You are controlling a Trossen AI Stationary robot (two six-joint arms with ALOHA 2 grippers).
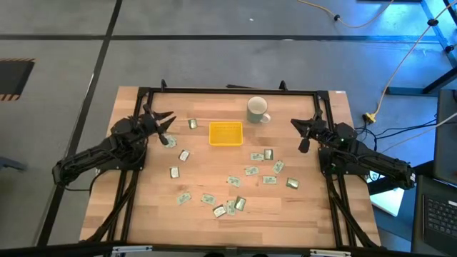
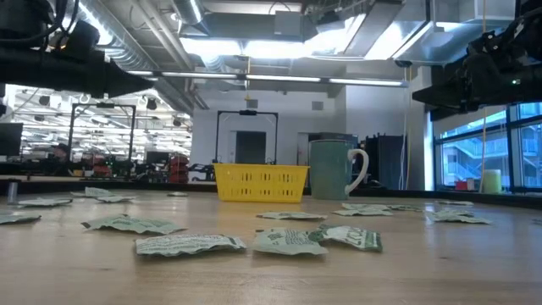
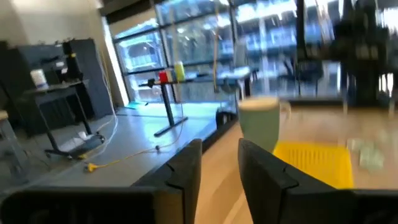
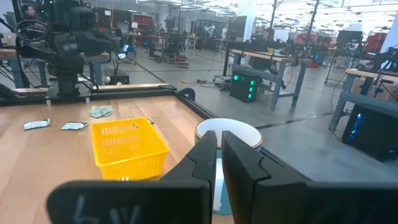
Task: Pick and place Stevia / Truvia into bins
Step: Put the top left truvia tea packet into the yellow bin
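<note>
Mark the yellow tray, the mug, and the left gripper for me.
yellow tray (image 1: 226, 133): high view, its mesh floor.
mug (image 1: 256, 109): high view, inside its open top.
left gripper (image 1: 168, 127): high view, midway between the fingertips, left of the tray.

We see tray (image 1: 225, 133) upper centre of worktop (image 1: 143, 214), mug (image 1: 257, 109) just upper right of it, sachets (image 1: 251, 171) scattered below and left; end effectors (image 1: 166, 127) (image 1: 303, 133) flank tray.
</note>
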